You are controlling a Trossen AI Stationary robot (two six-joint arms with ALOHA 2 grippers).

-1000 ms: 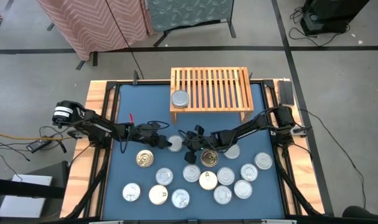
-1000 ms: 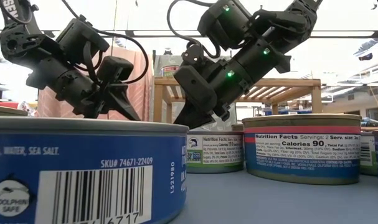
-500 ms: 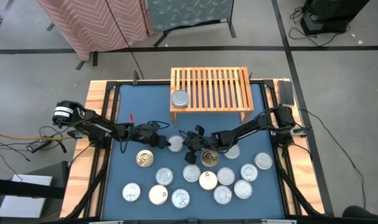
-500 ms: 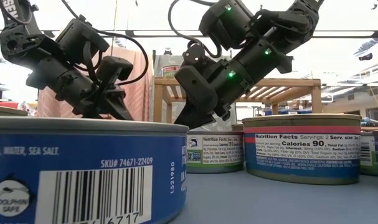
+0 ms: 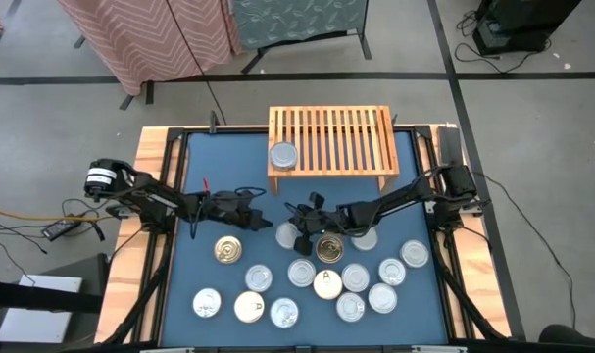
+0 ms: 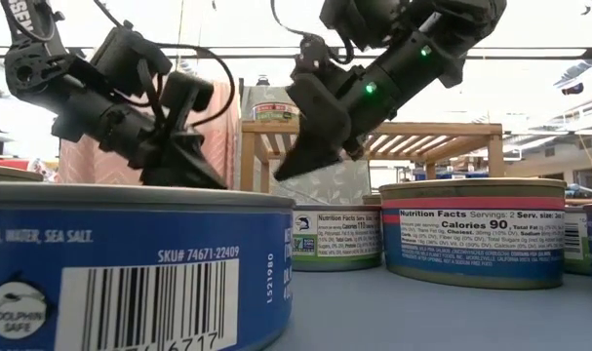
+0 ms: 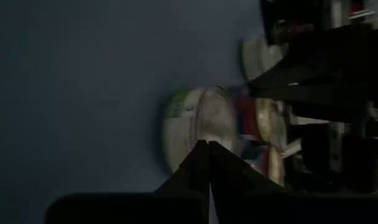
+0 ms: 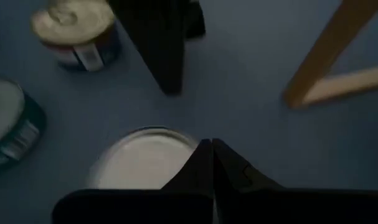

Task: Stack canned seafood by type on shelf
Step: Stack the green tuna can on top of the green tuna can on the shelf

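Flanking can [image 5: 286,235]: both tools closed.

Large blue-labelled round tin with barcode [image 6: 130,268] fills 7 o'clock. Red-and-blue banded tin [image 6: 471,232] at 4 o'clock. Light-wood shelf [image 6: 452,136] behind. Both dark grippers, left gripper [image 6: 193,171] and right gripper [image 6: 296,161], hang closed at 11–12 o'clock.

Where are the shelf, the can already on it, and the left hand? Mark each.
shelf [image 5: 341,137], high view, on its slatted top.
can on the shelf [image 5: 283,155], high view, on its silver lid.
left hand [image 5: 270,222], high view, midway between its shut fingertips.

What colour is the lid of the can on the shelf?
Silver can, clearest in the high view.
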